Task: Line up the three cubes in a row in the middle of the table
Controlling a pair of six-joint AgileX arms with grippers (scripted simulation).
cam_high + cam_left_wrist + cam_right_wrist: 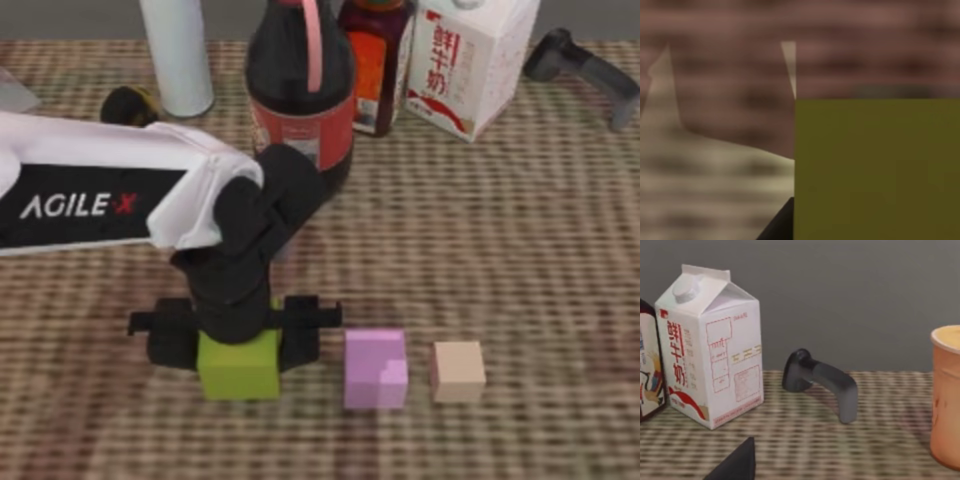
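The left gripper (238, 335) straddles the yellow-green cube (240, 367), fingers apart either side. Just beside it sit the pink cube (375, 369), then the peach cube (459, 371), mid-table (520, 250).

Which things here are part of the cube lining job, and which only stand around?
Job: yellow-green cube under the left tool, pink cube, peach cube, table.

Lying about: cola bottle, milk carton, dark sauce bottle, white cylinder, black scanner, orange cup.
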